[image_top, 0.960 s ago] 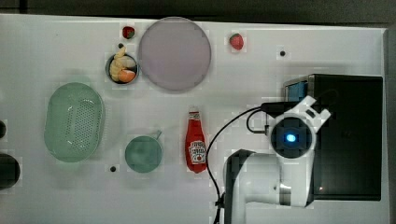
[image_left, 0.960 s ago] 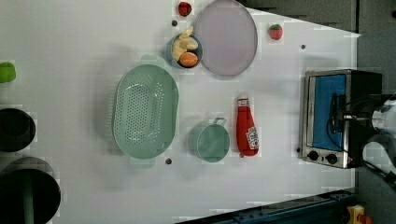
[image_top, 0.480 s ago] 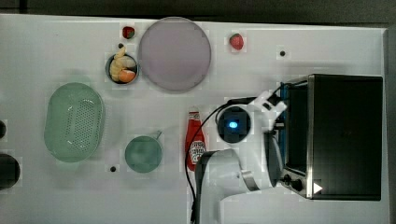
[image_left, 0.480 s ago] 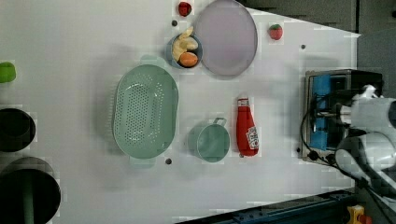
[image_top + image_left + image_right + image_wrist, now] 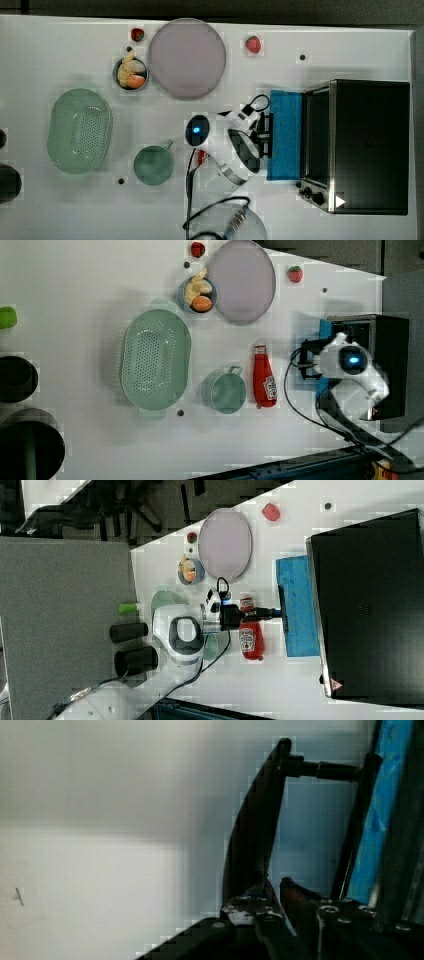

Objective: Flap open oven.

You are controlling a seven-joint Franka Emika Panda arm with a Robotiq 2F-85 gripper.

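Oven [image 5: 372, 145]: stands on the table [image 5: 60, 210] at the top view's right edge, front facing the bottle. All places below are given from the oven.
Door [image 5: 285, 135]: swung down and out from the oven front, blue panel facing up in the top view and lying nearly flat. The cavity frame is exposed behind it.
Handle [image 5: 281, 609]: dark bar along the door edge farthest from the oven. Pulling here gives the longest lever about the hinge, which is probably why the grip sits there.
Gripper [image 5: 263, 135]: at the handle, on the door's outer edge, reaching level toward the oven from the bottle side. Fingers are drawn close around the handle bar; the wrist view shows the bar running between them.
Grip purpose: judged to keep the door under control as it drops, so it does not fall freely.
Bottle [image 5: 248, 637]: red, lying on the table in front of the oven, just beyond the open door, below the arm.
Change, door: one second earlier it stood shut against the oven front; half a second earlier it was partly lowered; now it is down.
Change, arm: earlier above the oven's front corner; now drawn away from the oven over the bottle.
Task status: opening looks essentially complete; release is not yet done.
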